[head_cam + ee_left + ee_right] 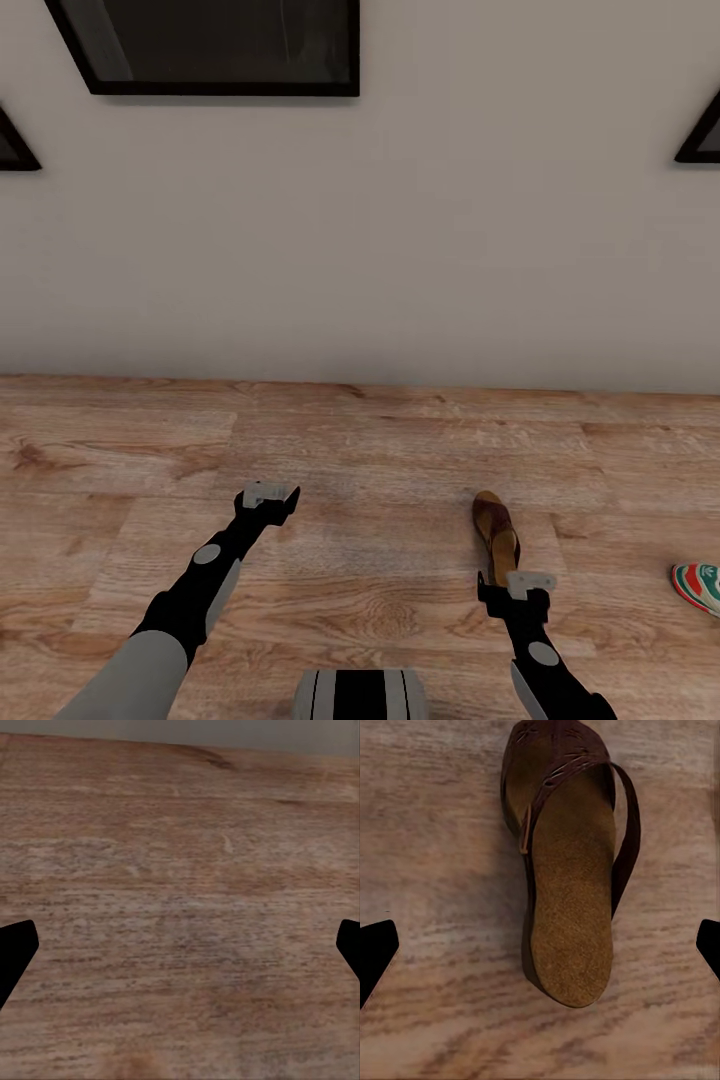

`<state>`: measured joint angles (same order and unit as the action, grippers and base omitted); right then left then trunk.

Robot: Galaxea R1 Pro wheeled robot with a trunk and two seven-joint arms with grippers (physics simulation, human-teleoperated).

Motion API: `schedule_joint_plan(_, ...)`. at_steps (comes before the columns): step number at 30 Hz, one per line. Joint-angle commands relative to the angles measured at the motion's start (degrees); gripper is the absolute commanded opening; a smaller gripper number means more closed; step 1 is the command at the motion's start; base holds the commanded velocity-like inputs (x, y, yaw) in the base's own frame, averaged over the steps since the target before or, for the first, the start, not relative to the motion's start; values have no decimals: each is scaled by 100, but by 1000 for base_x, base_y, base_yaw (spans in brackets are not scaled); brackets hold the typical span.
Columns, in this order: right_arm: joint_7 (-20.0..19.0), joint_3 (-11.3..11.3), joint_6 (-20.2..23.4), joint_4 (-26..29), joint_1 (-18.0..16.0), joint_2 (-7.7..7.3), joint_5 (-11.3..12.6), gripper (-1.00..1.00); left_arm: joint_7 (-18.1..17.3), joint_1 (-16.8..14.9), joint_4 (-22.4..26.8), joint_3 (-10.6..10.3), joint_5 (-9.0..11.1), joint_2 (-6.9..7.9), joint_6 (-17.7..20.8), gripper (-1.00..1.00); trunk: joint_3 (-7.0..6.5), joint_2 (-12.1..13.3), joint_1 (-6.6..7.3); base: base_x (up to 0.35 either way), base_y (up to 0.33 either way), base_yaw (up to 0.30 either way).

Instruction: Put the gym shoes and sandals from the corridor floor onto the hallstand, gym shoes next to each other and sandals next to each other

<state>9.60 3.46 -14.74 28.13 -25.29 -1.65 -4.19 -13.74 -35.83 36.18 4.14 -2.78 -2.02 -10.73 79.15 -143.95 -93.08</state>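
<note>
A brown sandal (566, 862) is seen lying on the corridor floor (380, 590) beneath the right gripper (517, 586), its jaws spread wide apart. The left gripper (270, 497) is held open over bare planks. A gym shoe (700, 587) lies at the floor's right edge.

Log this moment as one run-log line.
right end effector: open, above sandal | left end effector: open, over bare corridor floor | gym shoe: on floor, right edge

The light is soft and even, the sandal (566, 862) has a thin dark shadow beside it, and the floor (180, 870) looks a bit blurry.
</note>
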Motion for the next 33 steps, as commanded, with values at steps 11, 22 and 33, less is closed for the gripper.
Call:
schedule_joint_plan(11,15,13,-277,-17,-3,-9,-44,100,-60,-2,-12,43,-30,-17,-17,100,26,-3,-2,0,0,-1)
schedule_joint_plan(22,15,15,-297,-12,-3,-23,-38,100,-93,1,-15,43,-30,-17,-25,100,332,-17,-30,0,0,0)
schedule_joint_plan(33,15,15,-301,-9,-3,-21,-38,100,-94,5,-15,43,-30,-17,-25,100,394,-17,-30,0,0,0)
